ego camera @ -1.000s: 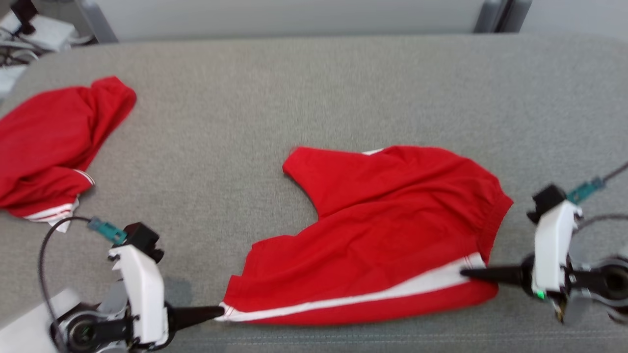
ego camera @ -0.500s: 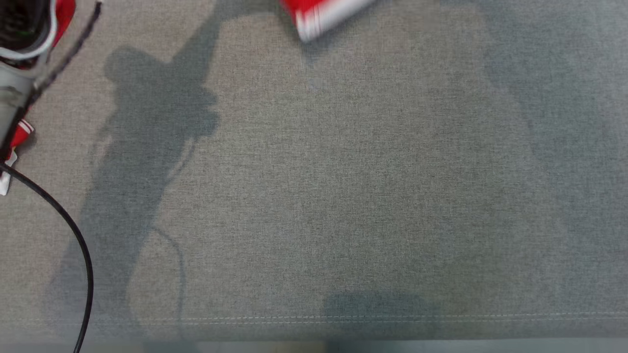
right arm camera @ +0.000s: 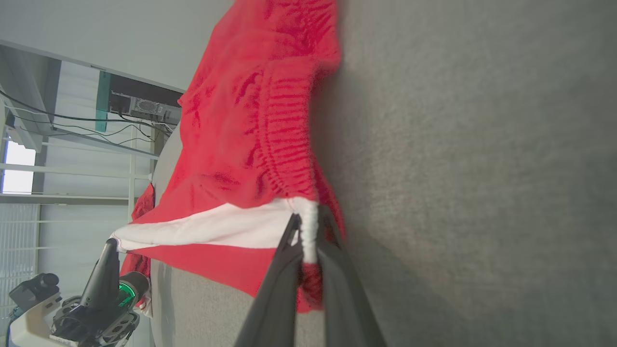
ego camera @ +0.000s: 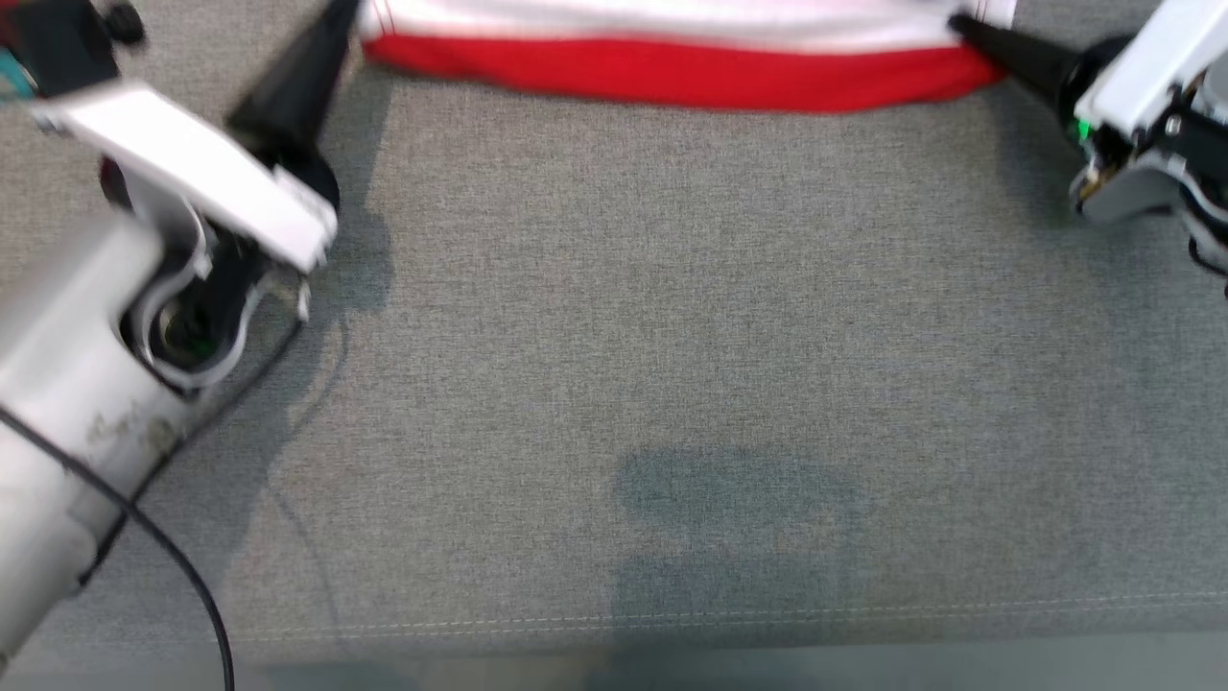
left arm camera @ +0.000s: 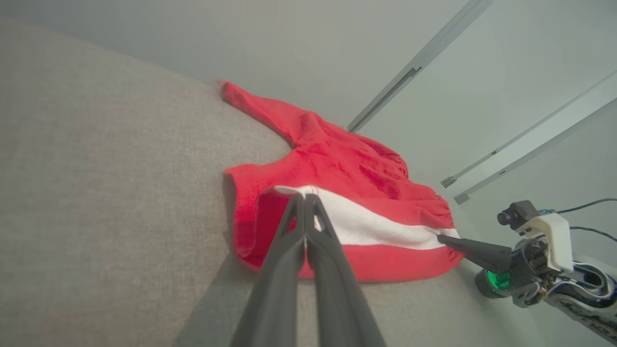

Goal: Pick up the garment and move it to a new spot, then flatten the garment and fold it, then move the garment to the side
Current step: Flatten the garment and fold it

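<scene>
Grey woven surface (ego camera: 672,317) with cabled shelving (right arm camera: 58,197) beyond.

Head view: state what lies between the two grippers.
The red shorts span that stretch, their white stripe running from the left gripper to the right gripper, along the head view's top edge.

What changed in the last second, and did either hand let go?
The hands have carried the shorts away from the table's near edge, so they now lie at the head view's top edge. The left hand now angles up at its corner instead of pointing sideways. Both it and the right hand stay shut on the ends of the white stripe; nothing let go.
</scene>
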Robot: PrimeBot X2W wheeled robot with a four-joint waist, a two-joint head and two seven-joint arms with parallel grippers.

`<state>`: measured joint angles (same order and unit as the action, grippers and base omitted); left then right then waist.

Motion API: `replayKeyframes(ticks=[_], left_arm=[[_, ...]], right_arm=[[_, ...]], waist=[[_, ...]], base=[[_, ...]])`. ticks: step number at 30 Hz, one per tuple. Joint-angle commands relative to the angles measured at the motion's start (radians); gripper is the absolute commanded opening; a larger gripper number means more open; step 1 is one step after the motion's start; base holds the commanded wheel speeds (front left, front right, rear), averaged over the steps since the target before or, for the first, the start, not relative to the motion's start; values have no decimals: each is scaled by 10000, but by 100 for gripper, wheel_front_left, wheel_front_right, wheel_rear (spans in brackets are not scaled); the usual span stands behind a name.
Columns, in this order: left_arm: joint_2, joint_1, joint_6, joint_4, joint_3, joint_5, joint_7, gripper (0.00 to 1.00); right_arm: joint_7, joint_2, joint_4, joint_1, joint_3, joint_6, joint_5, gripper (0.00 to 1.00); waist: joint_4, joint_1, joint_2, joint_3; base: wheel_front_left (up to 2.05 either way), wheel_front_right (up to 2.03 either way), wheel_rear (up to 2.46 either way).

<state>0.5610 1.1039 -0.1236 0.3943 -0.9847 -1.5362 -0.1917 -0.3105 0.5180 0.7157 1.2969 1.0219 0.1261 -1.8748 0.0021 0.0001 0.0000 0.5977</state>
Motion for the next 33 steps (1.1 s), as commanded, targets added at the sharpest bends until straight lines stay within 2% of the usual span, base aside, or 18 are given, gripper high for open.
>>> replayKeyframes(ticks=[1, 6, 14, 22, 33], left_arm=[[638, -332, -70, -270, 218, 9, -171, 0], [845, -1417, -70, -705, -55, 89, -484, 0], [785, -2825, -70, -1296, 273, 164, -688, 0], [497, -4209, -70, -1352, 718, 591, -698, 0], [169, -5233, -71, -1118, 412, 667, -700, 0]], right_arm=[[-170, 424, -441, -752, -10, 46, -123, 0], [118, 1080, -1632, -2021, -408, 46, -244, 0], [696, 1799, -3040, -3820, -858, 46, -54, 0], [1009, 1572, -3276, -5167, -1008, 46, 100, 0], [971, 1187, -3365, -6322, -1256, 46, 322, 0]], waist=[[23, -1, 0, -126], [180, -1, 0, -622], [338, -1, 0, -1708], [396, -1, 0, -2567], [326, -1, 0, -3390]], base=[[0, 0, 0], [0, 0, 0], [0, 0, 0], [0, 0, 0], [0, 0, 0]])
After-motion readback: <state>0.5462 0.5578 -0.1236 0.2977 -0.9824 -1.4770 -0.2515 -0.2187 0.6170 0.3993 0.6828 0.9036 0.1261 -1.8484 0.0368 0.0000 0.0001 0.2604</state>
